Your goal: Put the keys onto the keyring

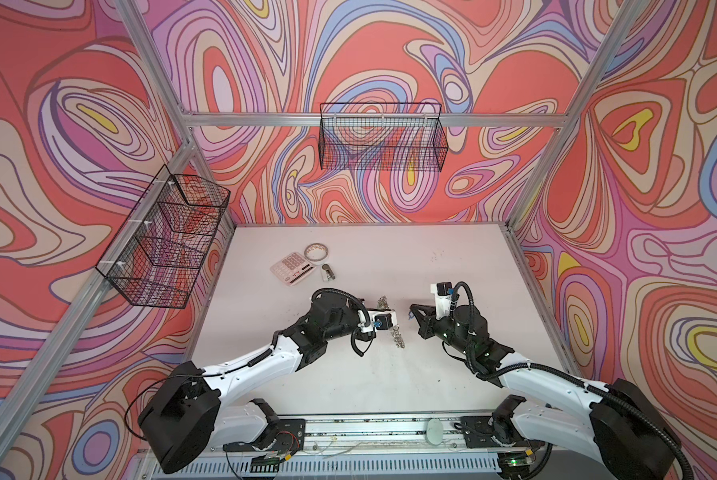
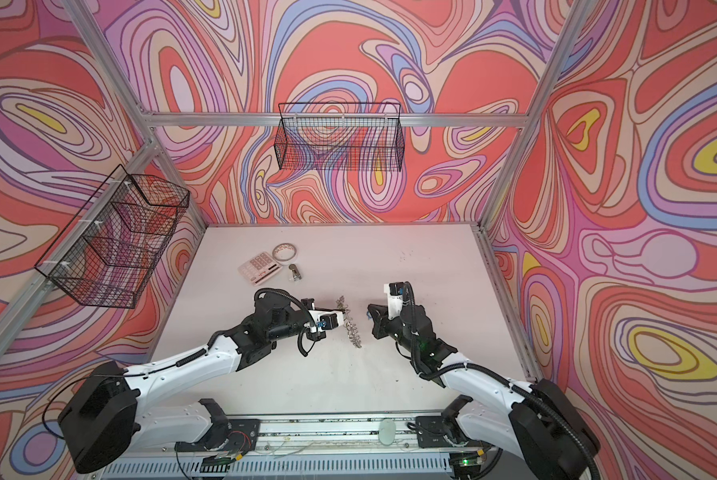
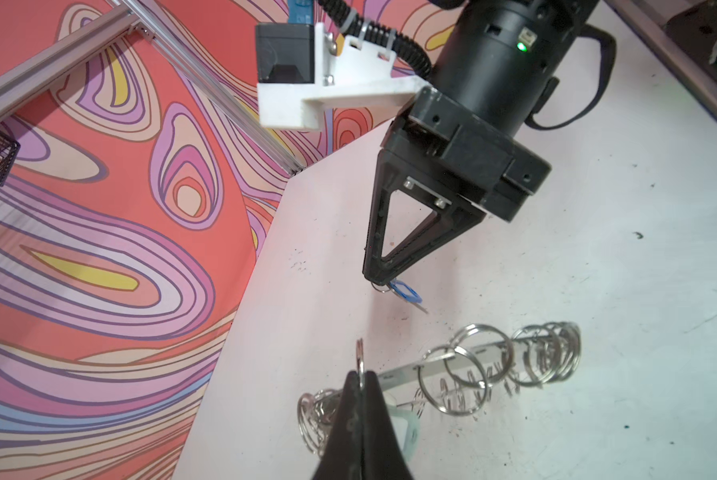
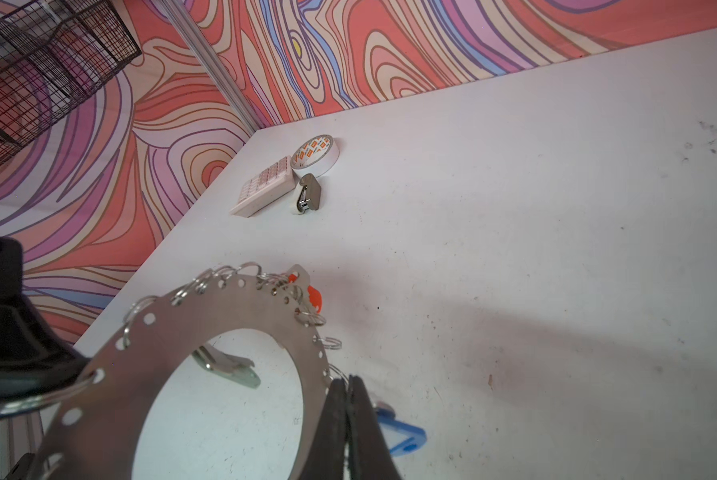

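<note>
The keyring (image 4: 232,307) is a flat grey disc with a wide hole and wire loops round its rim. It stands on edge and shows edge-on in both top views (image 1: 397,337) (image 2: 351,332). My left gripper (image 3: 361,376) is shut on one of its wire loops (image 3: 360,357). My right gripper (image 4: 347,380) (image 1: 412,308) is shut on the small ring of a blue-tagged key (image 4: 402,436) (image 3: 406,293), close beside the disc's rim. A red-orange-tagged key (image 4: 314,300) hangs on the far rim. A pale mint tag (image 3: 410,432) shows behind my left fingers.
A pink calculator (image 1: 292,268), a tape roll (image 1: 316,251) and a small metal piece (image 1: 327,272) lie at the table's back left. Black wire baskets hang on the back wall (image 1: 381,137) and the left wall (image 1: 165,241).
</note>
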{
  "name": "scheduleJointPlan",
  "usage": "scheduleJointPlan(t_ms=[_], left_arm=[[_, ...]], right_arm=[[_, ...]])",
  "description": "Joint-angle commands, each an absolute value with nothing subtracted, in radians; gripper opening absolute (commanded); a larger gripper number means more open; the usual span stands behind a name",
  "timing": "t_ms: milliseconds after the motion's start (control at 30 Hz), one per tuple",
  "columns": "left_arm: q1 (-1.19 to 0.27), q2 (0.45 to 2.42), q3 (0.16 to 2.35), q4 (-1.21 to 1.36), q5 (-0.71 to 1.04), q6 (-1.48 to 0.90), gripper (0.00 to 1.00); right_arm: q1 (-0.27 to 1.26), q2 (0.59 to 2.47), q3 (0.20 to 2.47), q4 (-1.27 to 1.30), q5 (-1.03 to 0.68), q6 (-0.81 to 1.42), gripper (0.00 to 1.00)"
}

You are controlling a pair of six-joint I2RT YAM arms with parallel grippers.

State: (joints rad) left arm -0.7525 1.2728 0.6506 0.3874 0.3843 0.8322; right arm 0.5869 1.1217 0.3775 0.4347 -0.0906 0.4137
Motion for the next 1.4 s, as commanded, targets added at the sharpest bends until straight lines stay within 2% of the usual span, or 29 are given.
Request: scheduleJointPlan(t_ms=[0,200,833,1067,1367], left_arm=[[-0.758,1.295,0.679,0.423,0.343,0.98,0.0],[-0.769,1.324,0.651,0.528,0.297,1.044,0.0],[-0.821,1.349,0.637,0.569,0.235,1.16,0.0],[-0.82,1.362,0.674,0.574,0.191,1.024,0.0],[-0.82,1.338,0.747,0.427,0.174,0.764,0.0]], right_arm=[[0.576,1.135,0.411,0.475,-0.123,0.416,0.0],[0.574,1.134,0.408,0.477,-0.12,0.423,0.0],[0.57,1.109,0.37,0.489,-0.099,0.455,0.0],[0.57,1.074,0.358,0.47,-0.084,0.456,0.0],[0.571,1.059,0.34,0.472,-0.086,0.465,0.0]])
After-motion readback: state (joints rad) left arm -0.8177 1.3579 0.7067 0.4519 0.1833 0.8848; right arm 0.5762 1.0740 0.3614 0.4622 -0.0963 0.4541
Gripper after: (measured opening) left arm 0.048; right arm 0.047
